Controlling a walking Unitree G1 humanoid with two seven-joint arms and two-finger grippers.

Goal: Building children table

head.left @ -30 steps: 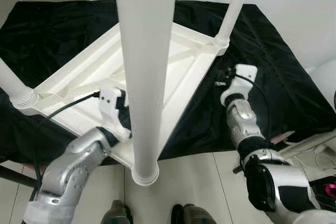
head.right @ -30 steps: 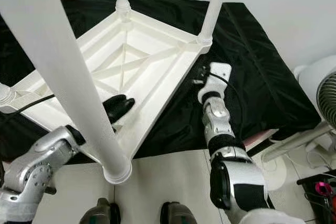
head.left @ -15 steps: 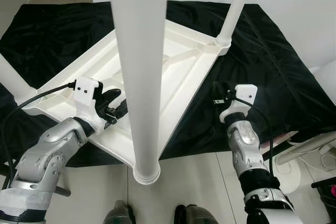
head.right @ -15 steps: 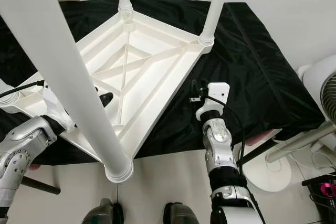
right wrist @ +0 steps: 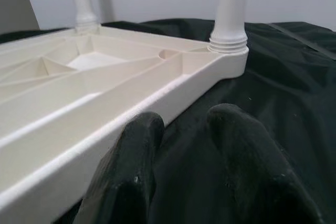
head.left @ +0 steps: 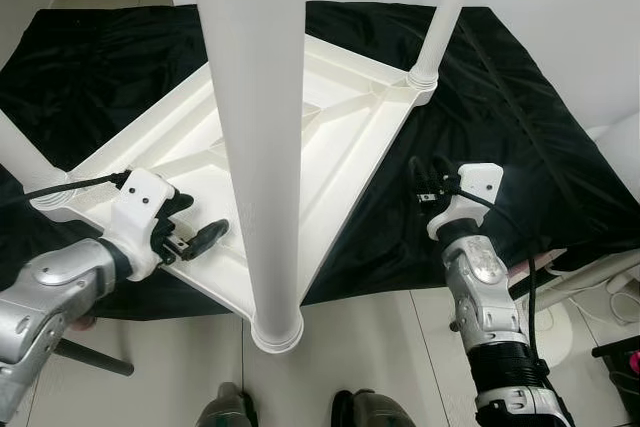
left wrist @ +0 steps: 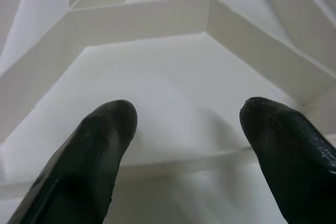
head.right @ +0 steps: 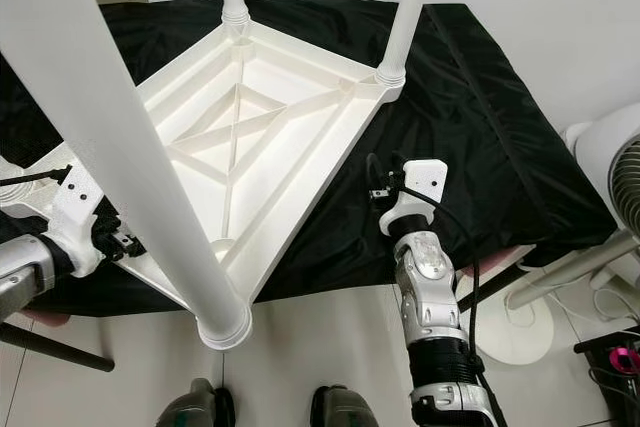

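Cloth: black sheet point(head.left: 520, 127) spread over a raised work table, under everything.
Table: white children's table point(head.right: 250, 137) lies upside down on the cloth, ribbed underside up, four legs standing in the corner sockets; near leg point(head.left: 255, 147) rises close to the camera.
Step (judgement): legs look fitted, so assembly seems near its end; likely next is gripping the frame edges on both sides to turn the table upright.
Next move calls for: both grippers closing on opposite rims together, clear of the near leg.
Left gripper point(head.left: 200, 239): fingers point(left wrist: 100, 145) spread wide, holding nothing, poised over the near-left rim with the ribbed panel just ahead.
Right gripper point(head.left: 428, 179): fingers point(right wrist: 136, 150) slightly apart, empty, low over the cloth just beside the table's right rim, apparently not touching it.
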